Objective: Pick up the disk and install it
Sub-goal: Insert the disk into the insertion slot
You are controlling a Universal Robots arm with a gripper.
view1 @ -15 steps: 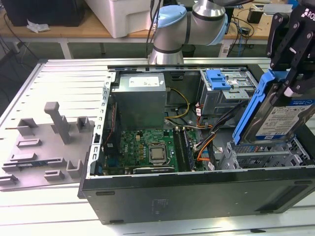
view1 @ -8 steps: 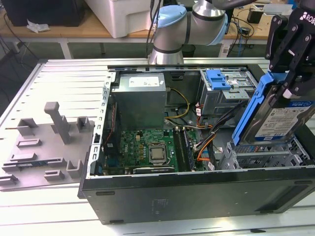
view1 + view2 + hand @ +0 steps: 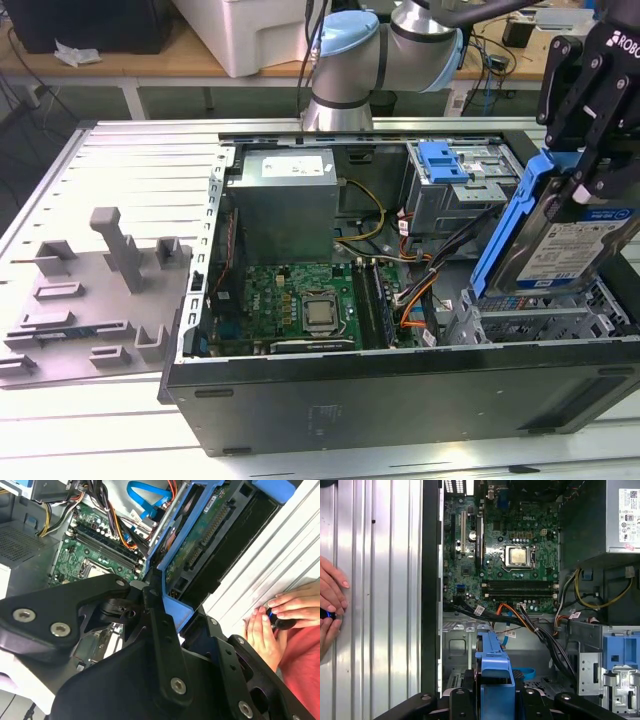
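Gripper [image 3: 590, 180]: jaws clamped on the disk's upper end.
Disk [image 3: 575, 250]: held tilted, label outward, over the open computer case [image 3: 400, 395] at its near corner on the exterior view's right. It is an edge-on blue strip [image 3: 495, 680] in the first wrist view.
Case: lies on the slatted table [image 3: 120, 180], motherboard [image 3: 290, 300] exposed.
Fixture tray [image 3: 95, 290]: grey, beside the case.
Person: 2 hands [image 3: 327, 607] on the table, outside the case wall.

The disk [image 3: 575, 250] hangs over the case [image 3: 400, 392] at the exterior view's right — the tray [image 3: 80, 300] at its left.
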